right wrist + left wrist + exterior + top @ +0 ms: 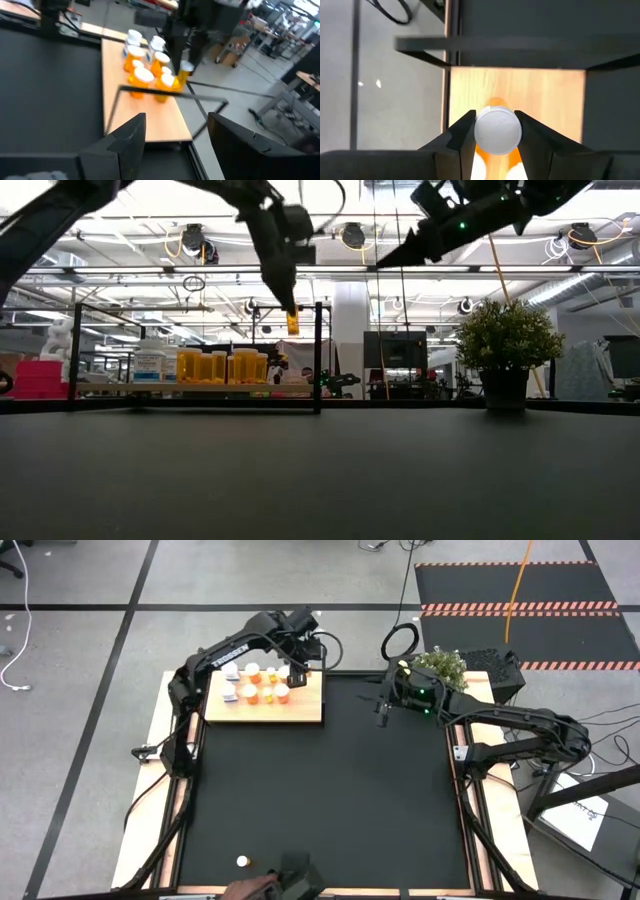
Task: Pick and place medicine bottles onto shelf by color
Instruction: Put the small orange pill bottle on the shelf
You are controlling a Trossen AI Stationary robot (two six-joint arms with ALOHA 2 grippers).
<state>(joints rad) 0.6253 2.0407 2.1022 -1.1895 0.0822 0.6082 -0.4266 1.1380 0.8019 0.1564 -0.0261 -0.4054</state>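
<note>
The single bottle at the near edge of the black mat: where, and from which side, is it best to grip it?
Probably by its cap, from straight above: the lone bottle shows only a round white top, so it seems upright. The left hand grips its orange bottle the same way.

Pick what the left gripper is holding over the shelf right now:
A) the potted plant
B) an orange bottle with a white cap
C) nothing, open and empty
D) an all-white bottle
B: in the left wrist view the left gripper is shut on an orange bottle with a white cap, above the shelf; the low view shows the bottle hanging clear of the board.
</note>
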